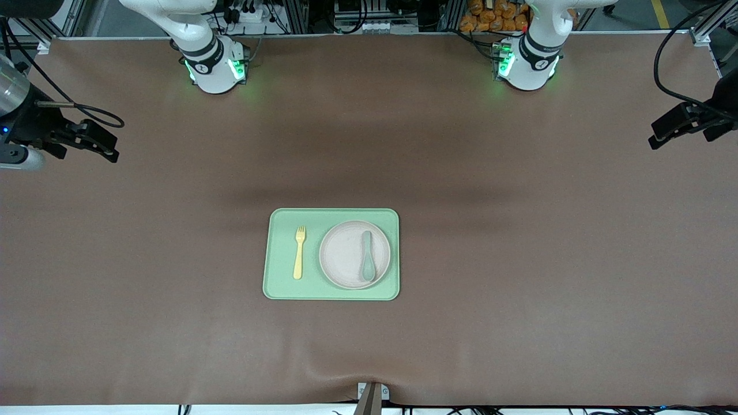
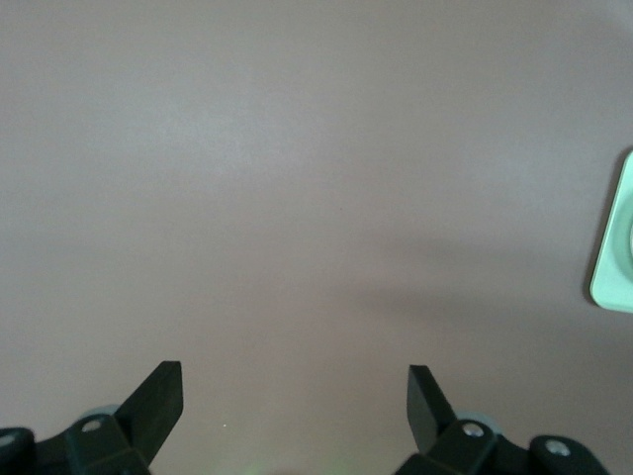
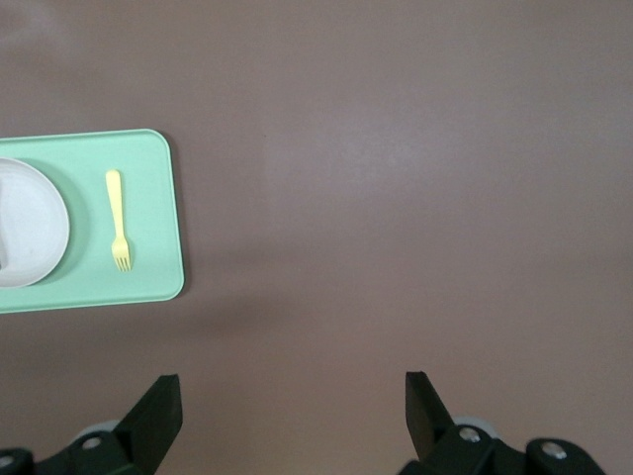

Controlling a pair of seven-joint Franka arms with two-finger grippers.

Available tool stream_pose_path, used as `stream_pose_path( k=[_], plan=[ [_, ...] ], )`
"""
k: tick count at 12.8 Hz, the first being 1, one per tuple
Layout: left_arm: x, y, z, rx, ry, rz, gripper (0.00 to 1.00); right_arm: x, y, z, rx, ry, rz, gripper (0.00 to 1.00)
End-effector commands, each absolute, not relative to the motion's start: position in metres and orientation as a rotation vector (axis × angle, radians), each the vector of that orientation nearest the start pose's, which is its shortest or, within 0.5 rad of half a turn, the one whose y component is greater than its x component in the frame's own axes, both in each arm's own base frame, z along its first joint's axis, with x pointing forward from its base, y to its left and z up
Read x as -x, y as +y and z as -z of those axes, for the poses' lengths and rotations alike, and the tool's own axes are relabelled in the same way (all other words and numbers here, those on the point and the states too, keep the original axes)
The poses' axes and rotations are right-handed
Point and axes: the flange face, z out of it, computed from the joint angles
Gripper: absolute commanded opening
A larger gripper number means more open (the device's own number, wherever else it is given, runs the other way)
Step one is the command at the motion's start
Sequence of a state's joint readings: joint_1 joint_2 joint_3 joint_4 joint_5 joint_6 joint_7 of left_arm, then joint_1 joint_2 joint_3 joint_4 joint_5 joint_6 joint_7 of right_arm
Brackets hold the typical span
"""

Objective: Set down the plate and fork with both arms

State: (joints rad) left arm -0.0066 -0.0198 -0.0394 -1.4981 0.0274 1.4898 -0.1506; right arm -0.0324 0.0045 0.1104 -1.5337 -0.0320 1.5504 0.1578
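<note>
A: Where do the tools stand?

B: The right tool hangs over bare desk at the right arm's end, its jaws spread wide and holding nothing. The left tool hangs over the left arm's end, just as wide and just as empty. Both are well apart from the tray.

A: And the things?

B: The fork lies flat on the tray, beside the plate, toward the right arm's end, tines pointing at the robots' bases. The plate sits on the tray too, toward the left arm's end, with a spoon lying in it.

A: How would they handle?

B: Both look like light, stiff plastic, probably smooth, so a pinch may slip. I judge the fork best taken across its handle near the middle; it lies low, so the fingertips must come right down to the tray. The plate offers only its low rim, taken at the edge facing the left arm. Tilt it and the spoon may slide off.
</note>
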Motion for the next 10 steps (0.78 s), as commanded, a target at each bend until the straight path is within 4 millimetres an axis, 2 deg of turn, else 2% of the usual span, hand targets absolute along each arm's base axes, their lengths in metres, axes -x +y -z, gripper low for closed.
stream_pose_path(
  k=[1, 4, 7, 8, 10],
  plan=[
    [-0.527, -0.028, -0.662, 3.097, -0.072, 0.008, 1.00, -0.557, 0.033, -0.645, 3.107, 0.127, 0.046, 1.00],
    [-0.525, -0.042, -0.661, 3.097, -0.034, -0.001, 1.00, -0.555, 0.041, -0.664, 3.117, 0.090, 0.102, 1.00],
    [-0.527, -0.042, -0.663, 3.098, -0.034, 0.004, 1.00, -0.555, 0.044, -0.666, 3.131, 0.080, 0.117, 1.00],
    [-0.528, -0.041, -0.663, 3.098, -0.041, 0.006, 1.00, -0.555, 0.045, -0.676, 3.128, 0.077, 0.148, 1.00],
    [-0.530, -0.041, -0.667, 3.101, -0.042, 0.022, 1.00, -0.557, 0.041, -0.674, 3.125, 0.089, 0.143, 1.00]
  ],
)
